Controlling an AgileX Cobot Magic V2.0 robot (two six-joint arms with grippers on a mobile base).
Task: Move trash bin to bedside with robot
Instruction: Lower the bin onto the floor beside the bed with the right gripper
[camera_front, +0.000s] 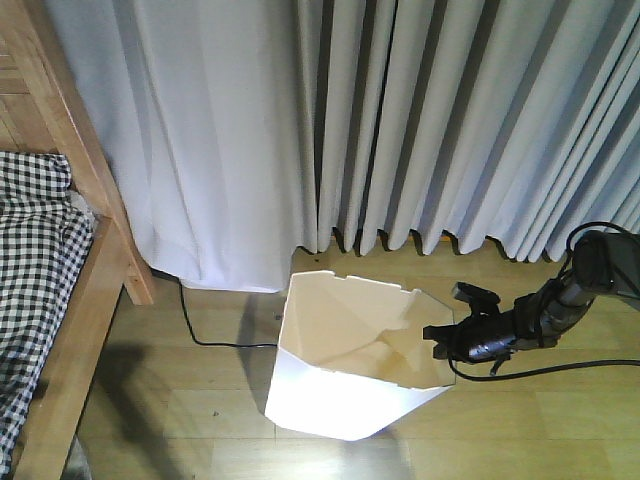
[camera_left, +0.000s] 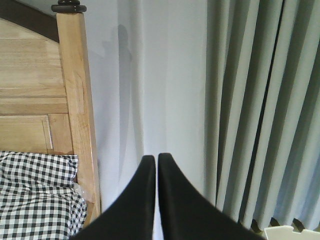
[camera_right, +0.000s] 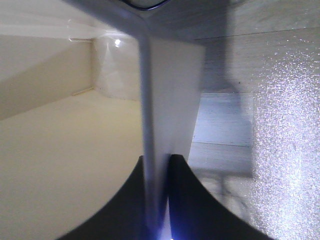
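Observation:
The white trash bin with a corner-cut rim stands on the wooden floor in front of the curtains, right of the bed. My right gripper is shut on the bin's right rim; in the right wrist view the bin wall runs between the black fingers, with the cream interior to the left. The bedside, a light wooden frame with checked bedding, is at the left. My left gripper is shut on nothing, facing the curtain beside the bedpost.
Pleated grey-white curtains hang to the floor behind the bin. A black cable runs over the floor between bed frame and bin. Another black cable trails from the right arm over the floor.

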